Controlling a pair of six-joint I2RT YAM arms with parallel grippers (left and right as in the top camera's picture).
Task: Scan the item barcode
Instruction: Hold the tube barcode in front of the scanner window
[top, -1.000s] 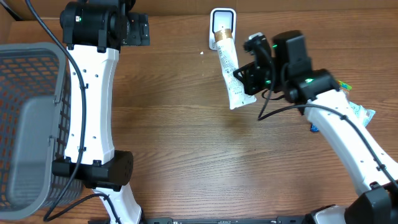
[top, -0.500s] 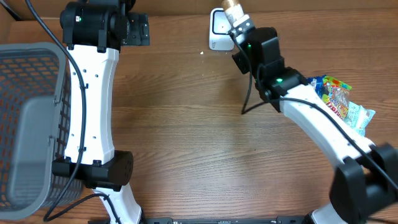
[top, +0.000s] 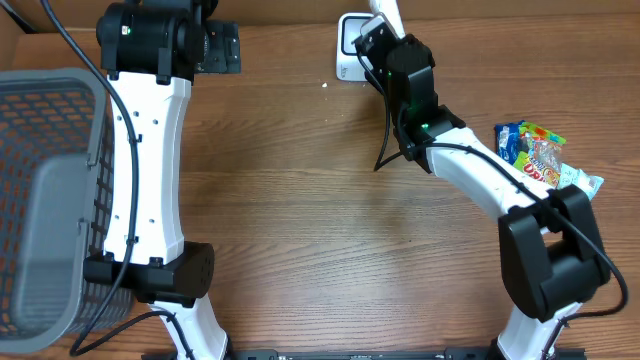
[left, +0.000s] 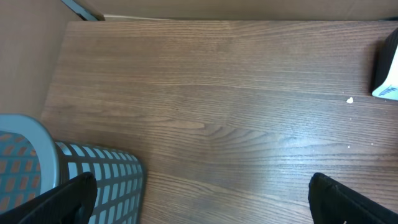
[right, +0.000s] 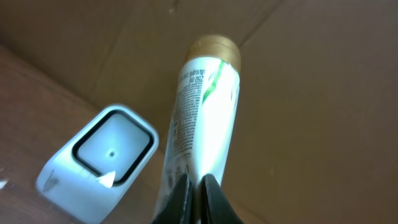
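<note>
The wooden table (top: 300, 230) is carrying everything, and the grey basket (top: 30, 120) is standing at its left edge, apart from the work. The left arm (top: 145, 170) is stretching along the basket side; its left pincer (left: 202, 186) is hanging released, with the jaws wide apart and nothing between them, over bare wood near the basket corner. The right arm (top: 470, 170) is reaching toward the far edge of the table. A small heap of colourful packets (top: 540, 155) is lying at the right, well apart from the arm's tip. The white scanner (right: 102, 162) is sitting at the far edge with its dark-framed window turned upward. The right pincer (right: 196, 186) is clenched on the lower part of the tube (right: 205, 118), which is in the air just beside the scanner, with its gold cap (right: 214, 46) pointing away from the wrist. Small print is showing on the tube's side toward the wrist camera, but I cannot tell where the barcode is or whether it is facing the window. I am judging that picking up and carrying are done, and the scan itself is not yet confirmed: the tube probably needs turning and moving over the window. A tiny white crumb (left: 350, 99) is lying near the scanner.
</note>
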